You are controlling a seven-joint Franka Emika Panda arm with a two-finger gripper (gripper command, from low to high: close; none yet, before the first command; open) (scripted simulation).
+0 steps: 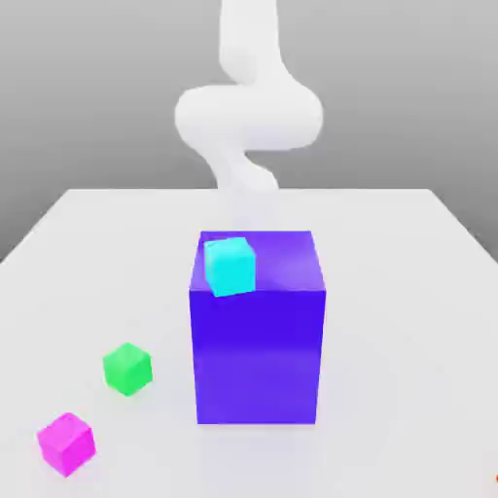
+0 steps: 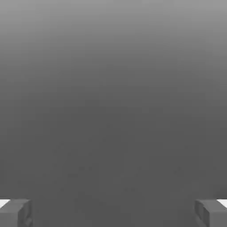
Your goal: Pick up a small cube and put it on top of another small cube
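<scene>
A small cyan cube (image 1: 230, 266) rests on top of a tall blue block (image 1: 258, 350), near the block's front corner on the exterior view's left. A small green cube (image 1: 127, 369) and a small magenta cube (image 1: 66, 444) lie on the white table (image 1: 409, 321), in front of the block on the exterior view's left. My white arm (image 1: 248, 117) rises behind the block. In the hand view my gripper (image 2: 113, 213) is open, its two grey fingertips (image 2: 15, 212) far apart with nothing between them and plain grey beyond.
The tall blue block stands mid-table in front of the arm. A speck of orange (image 1: 495, 479) shows at the exterior view's lower right edge. Bare table surface lies to the block's right.
</scene>
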